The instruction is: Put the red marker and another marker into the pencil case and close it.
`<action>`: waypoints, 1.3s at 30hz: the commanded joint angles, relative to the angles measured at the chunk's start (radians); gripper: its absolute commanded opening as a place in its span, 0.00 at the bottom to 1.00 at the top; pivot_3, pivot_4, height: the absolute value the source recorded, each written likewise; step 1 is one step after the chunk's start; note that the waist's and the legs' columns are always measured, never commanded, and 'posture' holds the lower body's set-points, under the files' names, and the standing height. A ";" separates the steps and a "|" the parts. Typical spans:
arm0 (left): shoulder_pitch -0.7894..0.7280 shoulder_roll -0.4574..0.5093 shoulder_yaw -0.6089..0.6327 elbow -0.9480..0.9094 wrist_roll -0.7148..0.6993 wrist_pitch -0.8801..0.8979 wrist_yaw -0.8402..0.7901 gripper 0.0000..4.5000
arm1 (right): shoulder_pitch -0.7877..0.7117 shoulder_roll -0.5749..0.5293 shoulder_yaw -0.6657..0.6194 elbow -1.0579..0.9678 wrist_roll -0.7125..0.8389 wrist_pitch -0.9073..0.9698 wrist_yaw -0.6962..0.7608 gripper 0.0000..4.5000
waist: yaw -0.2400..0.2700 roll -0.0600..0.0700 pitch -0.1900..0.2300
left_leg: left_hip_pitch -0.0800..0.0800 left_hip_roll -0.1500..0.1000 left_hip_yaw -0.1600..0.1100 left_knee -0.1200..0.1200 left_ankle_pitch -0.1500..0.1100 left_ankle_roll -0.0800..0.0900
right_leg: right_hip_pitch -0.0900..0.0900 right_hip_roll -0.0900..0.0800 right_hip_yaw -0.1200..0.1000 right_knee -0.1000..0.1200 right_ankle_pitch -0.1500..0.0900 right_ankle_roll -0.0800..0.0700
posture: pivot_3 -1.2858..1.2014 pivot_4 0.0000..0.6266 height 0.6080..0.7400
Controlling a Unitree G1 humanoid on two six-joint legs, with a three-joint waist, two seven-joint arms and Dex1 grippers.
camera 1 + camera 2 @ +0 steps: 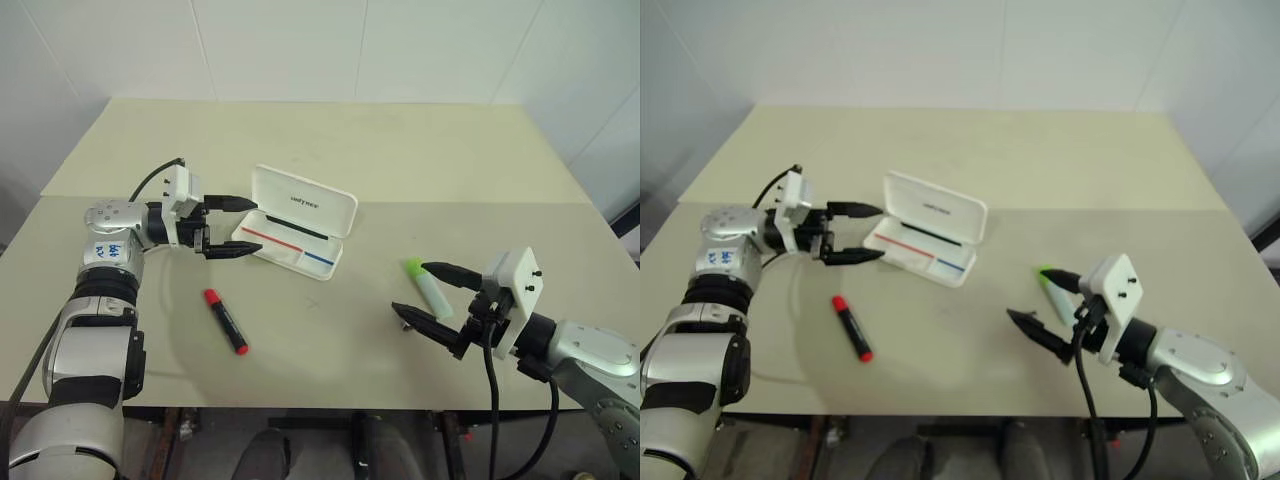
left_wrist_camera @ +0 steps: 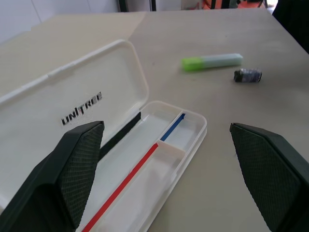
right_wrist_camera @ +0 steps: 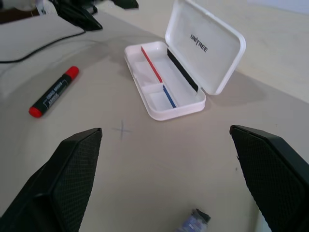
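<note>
Table [image 1: 420, 160]: pale, matte, flat — everything I need lies loose on it, within reach of both my arms.
Pencil case [image 1: 296, 232]: white hard plastic with rounded corners, lid propped up on its hinge, shallow tray showing a red and a blue stripe; it stands open, I judge, so the markers can drop straight in. Nothing is in it yet.
Left gripper [image 1: 226, 227]: my black, textured fingers spread wide and empty, hovering at the case's near end.
Right gripper [image 1: 437, 297]: jaws also wide apart, holding nothing, straddling the dark stub — lined up, I think, to take it.
Red marker [image 1: 226, 321]: slim smooth cylinder with a dark band, lying flat between my left arm and the case.
Green-capped marker [image 1: 426, 288]: chunky, pale translucent body, lime cap.
Dark stub [image 2: 247, 75]: small grey cylinder just beside that marker.
</note>
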 commanded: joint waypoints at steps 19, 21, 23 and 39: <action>-0.115 -0.040 -0.066 0.187 0.221 -0.132 -0.074 0.99 | 0.132 0.012 -0.007 -0.086 -0.081 -0.083 -0.045 1.00 | -0.004 -0.001 0.000 | 0.000 0.000 0.001 0.001 0.000 0.000 | 0.000 0.001 0.002 -0.001 0.002 0.001 | 0.52 0.24 1.00; -0.115 -0.033 -0.090 0.197 0.262 -0.145 -0.044 0.99 | 0.146 0.013 -0.014 -0.090 -0.087 -0.086 -0.050 1.00 | -0.004 -0.001 0.000 | 0.000 0.000 0.001 0.001 0.000 0.000 | 0.000 0.001 0.002 -0.001 0.002 0.001 | 0.52 0.24 1.00; -0.114 -0.029 -0.104 0.206 0.287 -0.156 -0.042 0.99 | 0.160 0.016 -0.019 -0.096 -0.092 -0.089 -0.057 1.00 | -0.004 -0.001 0.000 | 0.000 0.000 0.001 0.001 0.000 0.000 | 0.000 0.001 0.002 -0.001 0.002 0.001 | 0.52 0.24 1.00; -0.130 -0.026 -0.161 0.241 0.426 -0.121 0.056 0.99 | 0.239 0.031 -0.031 -0.147 -0.110 -0.110 -0.097 1.00 | -0.011 -0.001 0.000 | 0.002 0.000 0.002 0.001 0.000 0.000 | 0.002 0.002 0.004 -0.001 0.002 0.001 | 0.52 0.24 1.00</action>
